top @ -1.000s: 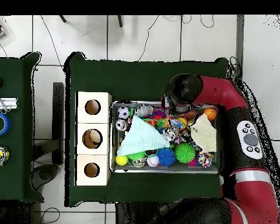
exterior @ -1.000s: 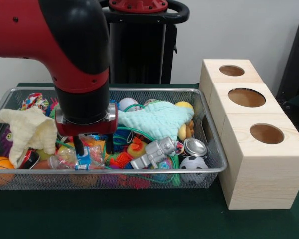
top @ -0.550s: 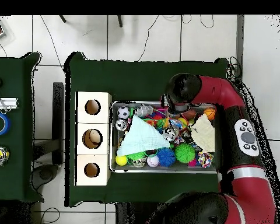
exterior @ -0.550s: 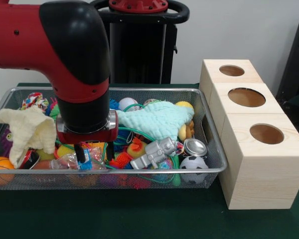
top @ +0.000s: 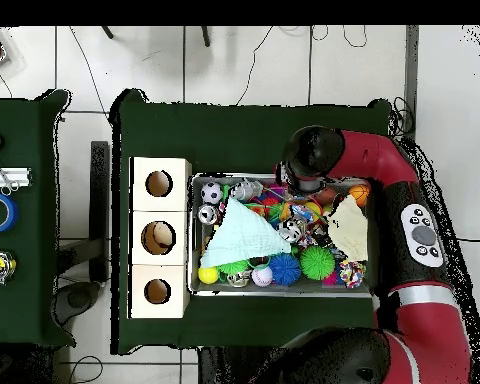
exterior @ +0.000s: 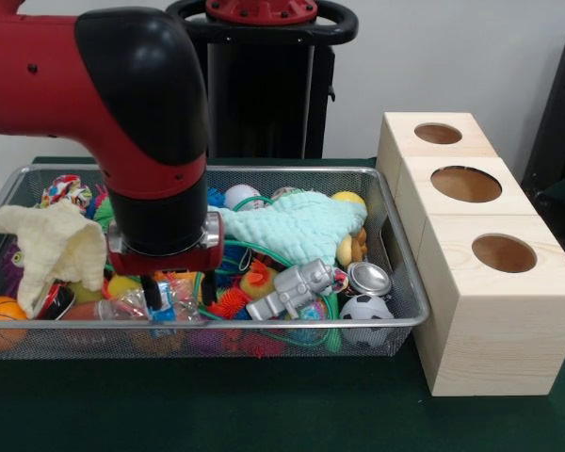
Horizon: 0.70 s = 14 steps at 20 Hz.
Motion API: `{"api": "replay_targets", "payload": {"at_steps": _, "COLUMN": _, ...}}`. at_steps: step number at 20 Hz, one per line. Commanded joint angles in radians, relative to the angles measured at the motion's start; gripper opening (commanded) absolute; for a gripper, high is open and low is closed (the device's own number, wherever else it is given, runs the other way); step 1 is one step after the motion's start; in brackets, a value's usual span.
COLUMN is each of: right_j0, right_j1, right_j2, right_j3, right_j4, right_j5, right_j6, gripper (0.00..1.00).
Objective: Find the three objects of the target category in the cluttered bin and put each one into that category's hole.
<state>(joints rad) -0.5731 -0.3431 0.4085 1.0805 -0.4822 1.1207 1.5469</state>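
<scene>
Wire mesh bin [exterior: 395, 247], on a green table [exterior: 264, 414], filled with mixed toys and cloths. Gripper [exterior: 180, 288] lowered into the bin's near side, its two black fingers [exterior: 153, 292] spread apart astride a crumpled clear plastic bottle with a blue label [exterior: 160, 303]; not closed on anything.

Contents: cream cloth [exterior: 49, 247] at one end; mint-green cloth [exterior: 297, 224] across the middle; silver astronaut figure [exterior: 297, 287]; metal can [exterior: 367, 279]; small soccer ball [exterior: 364, 308]; miniature basketball [exterior: 0, 318] in the corner.

Beside the bin: three pale wooden boxes [exterior: 476, 245] in a row, each with one round hole on top.
</scene>
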Motion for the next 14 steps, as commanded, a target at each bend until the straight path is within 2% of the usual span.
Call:
{"api": "replay_targets", "payload": {"at_steps": 1, "right_j0": 0.013, "right_j1": -0.040, "right_j2": -0.004, "right_j3": 0.083, "right_j4": -0.079, "right_j5": -0.046, "right_j6": -0.173, "gripper": 1.00}}
{"api": "replay_targets", "payload": {"at_steps": 7, "right_j0": 0.038, "right_j1": -0.097, "right_j2": -0.023, "right_j3": 0.119, "right_j4": -0.091, "right_j5": 0.031, "right_j6": -0.191, "gripper": 1.00}}
{"api": "replay_targets", "payload": {"at_steps": 11, "right_j0": 0.044, "right_j1": -0.137, "right_j2": -0.019, "right_j3": 0.156, "right_j4": -0.104, "right_j5": 0.049, "right_j6": -0.232, "gripper": 1.00}}
{"api": "replay_targets", "payload": {"at_steps": 14, "right_j0": 0.041, "right_j1": -0.139, "right_j2": -0.006, "right_j3": 0.184, "right_j4": -0.116, "right_j5": 0.039, "right_j6": -0.266, "gripper": 1.00}}
